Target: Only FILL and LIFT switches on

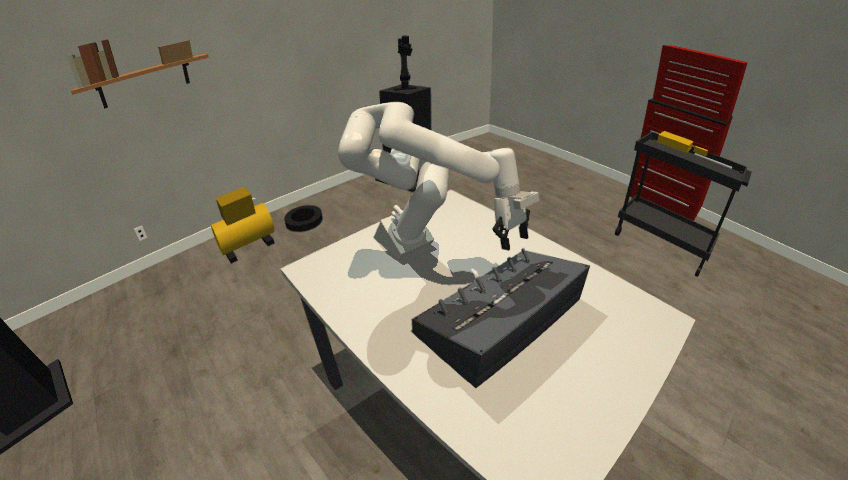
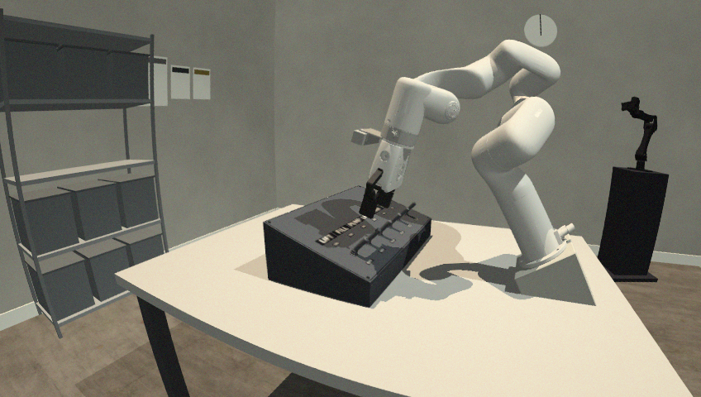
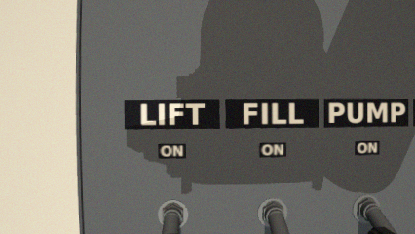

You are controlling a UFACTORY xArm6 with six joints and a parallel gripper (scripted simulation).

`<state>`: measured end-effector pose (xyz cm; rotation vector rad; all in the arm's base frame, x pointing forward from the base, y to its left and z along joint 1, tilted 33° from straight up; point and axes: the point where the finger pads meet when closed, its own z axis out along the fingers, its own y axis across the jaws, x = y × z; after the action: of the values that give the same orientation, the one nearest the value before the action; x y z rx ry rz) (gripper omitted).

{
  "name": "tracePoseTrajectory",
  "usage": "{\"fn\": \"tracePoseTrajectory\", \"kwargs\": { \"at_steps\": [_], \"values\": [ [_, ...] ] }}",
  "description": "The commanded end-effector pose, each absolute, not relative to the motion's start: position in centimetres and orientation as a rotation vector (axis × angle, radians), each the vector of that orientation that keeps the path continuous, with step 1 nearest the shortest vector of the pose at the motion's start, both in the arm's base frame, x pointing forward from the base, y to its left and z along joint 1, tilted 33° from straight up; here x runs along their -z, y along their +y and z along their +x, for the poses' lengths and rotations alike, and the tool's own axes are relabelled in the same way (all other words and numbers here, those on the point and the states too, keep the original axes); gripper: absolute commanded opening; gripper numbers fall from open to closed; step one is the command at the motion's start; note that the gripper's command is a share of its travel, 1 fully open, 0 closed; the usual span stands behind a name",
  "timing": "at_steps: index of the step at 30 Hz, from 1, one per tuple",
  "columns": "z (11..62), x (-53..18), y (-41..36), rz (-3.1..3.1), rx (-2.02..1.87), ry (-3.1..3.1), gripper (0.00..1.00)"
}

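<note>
A dark console point(image 1: 523, 321) sits on the white surface point(image 1: 595, 404), near the arm's base. The jaws point(image 1: 512, 233) hang just above the console's far end, spread wide apart and holding nothing. In the wrist view, three labels read LIFT point(image 3: 171, 114), FILL point(image 3: 272, 113) and PUMP point(image 3: 366, 112), each with a small ON mark below. Under them stand the LIFT switch point(image 3: 171, 215), the FILL switch point(image 3: 274, 214) and the PUMP switch point(image 3: 371, 212). Which way each one is flipped cannot be told.

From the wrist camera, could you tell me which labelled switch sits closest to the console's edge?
The LIFT switch: its label is first beside the console's left edge, with FILL next and PUMP farthest.
</note>
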<state>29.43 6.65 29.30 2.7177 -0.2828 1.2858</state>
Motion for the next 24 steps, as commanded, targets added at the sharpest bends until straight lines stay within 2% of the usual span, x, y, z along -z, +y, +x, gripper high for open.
{"fn": "tracePoseTrajectory", "kwargs": {
  "at_steps": [1, 24],
  "values": [
    [29.0, -29.5, 4.9, 2.724, -1.29, -0.279, 1.0],
    [28.3, -29.6, 1.8, 2.724, -1.29, -0.279, 1.0]
  ]
}}
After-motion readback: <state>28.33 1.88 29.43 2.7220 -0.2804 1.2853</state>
